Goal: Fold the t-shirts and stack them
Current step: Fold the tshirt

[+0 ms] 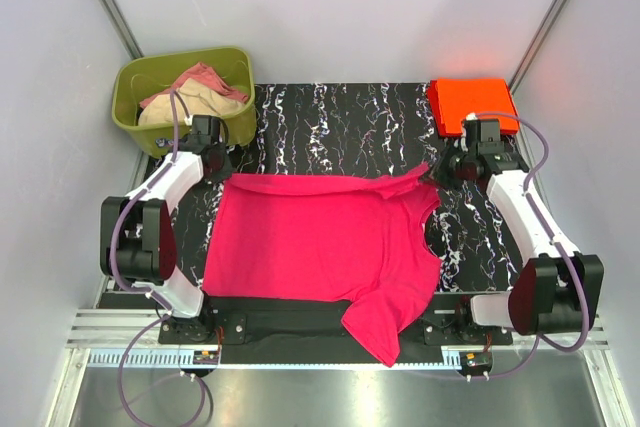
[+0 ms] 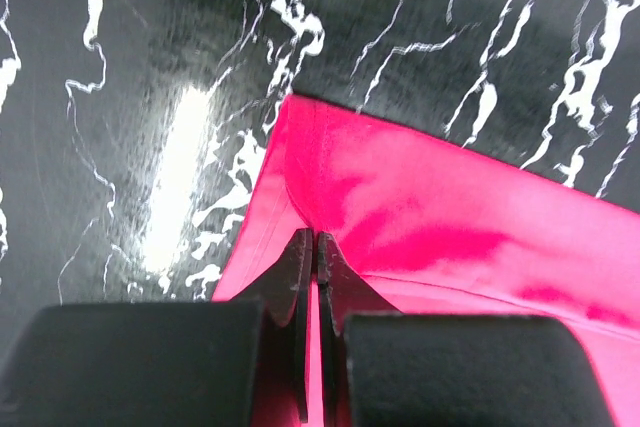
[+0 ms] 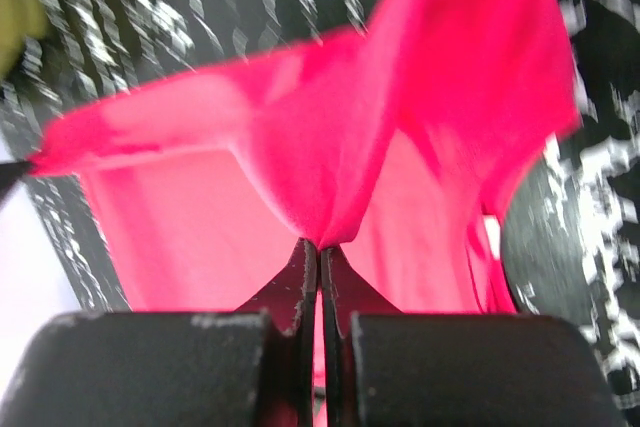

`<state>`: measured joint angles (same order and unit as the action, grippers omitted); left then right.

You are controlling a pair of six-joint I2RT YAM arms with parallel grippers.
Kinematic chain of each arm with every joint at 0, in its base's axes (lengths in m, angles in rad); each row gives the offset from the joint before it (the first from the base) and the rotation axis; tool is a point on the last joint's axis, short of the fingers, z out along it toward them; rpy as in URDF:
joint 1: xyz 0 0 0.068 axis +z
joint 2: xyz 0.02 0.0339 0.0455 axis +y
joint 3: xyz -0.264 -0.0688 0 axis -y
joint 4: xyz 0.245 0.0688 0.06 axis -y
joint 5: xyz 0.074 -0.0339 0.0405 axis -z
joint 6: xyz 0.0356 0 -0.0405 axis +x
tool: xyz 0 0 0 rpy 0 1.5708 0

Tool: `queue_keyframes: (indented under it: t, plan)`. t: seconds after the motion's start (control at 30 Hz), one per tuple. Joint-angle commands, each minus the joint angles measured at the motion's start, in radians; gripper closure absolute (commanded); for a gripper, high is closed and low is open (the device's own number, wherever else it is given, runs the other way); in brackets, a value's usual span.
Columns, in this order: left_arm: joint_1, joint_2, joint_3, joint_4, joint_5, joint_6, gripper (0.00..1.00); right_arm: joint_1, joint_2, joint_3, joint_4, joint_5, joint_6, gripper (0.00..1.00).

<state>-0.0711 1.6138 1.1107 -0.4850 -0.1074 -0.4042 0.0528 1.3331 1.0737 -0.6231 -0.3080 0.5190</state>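
A hot pink t-shirt (image 1: 320,242) lies spread across the black marbled table (image 1: 330,127), one sleeve hanging over the near edge. My left gripper (image 1: 222,173) is shut on its far left corner; in the left wrist view the gripper (image 2: 316,239) pinches the pink cloth (image 2: 450,237). My right gripper (image 1: 437,173) is shut on the far right corner, lifted and bunched; the right wrist view has that gripper (image 3: 320,247) pinching a raised fold of the pink t-shirt (image 3: 330,147). An orange-red t-shirt (image 1: 472,105) lies folded at the far right corner.
An olive-green tub (image 1: 185,97) with pale and pinkish cloth in it stands at the far left corner. White walls close in both sides. A metal rail runs along the near edge by the arm bases.
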Motion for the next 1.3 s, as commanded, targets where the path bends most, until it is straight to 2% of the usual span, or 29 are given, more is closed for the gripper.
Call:
queue_keyframes:
  t: [0.0,0.23,0.47,0.8,1.27]
  plan:
    - [0.007,0.009,0.035,-0.047,0.014,0.008,1.00,-0.004,-0.061,-0.038,-0.110,0.000,-0.016,1.00]
    - [0.014,-0.008,-0.011,-0.078,0.017,0.030,1.00,-0.002,-0.127,-0.101,-0.174,0.058,-0.056,1.00]
    - [0.019,0.034,-0.034,-0.084,0.022,0.031,1.00,-0.004,-0.120,-0.149,-0.182,0.078,-0.056,1.00]
    - [0.022,0.080,-0.031,-0.090,0.015,0.033,1.00,-0.004,-0.112,-0.185,-0.251,0.101,0.056,1.00]
    - [0.027,0.038,-0.063,-0.092,-0.011,0.015,1.00,-0.005,-0.075,-0.187,-0.267,0.107,0.061,1.00]
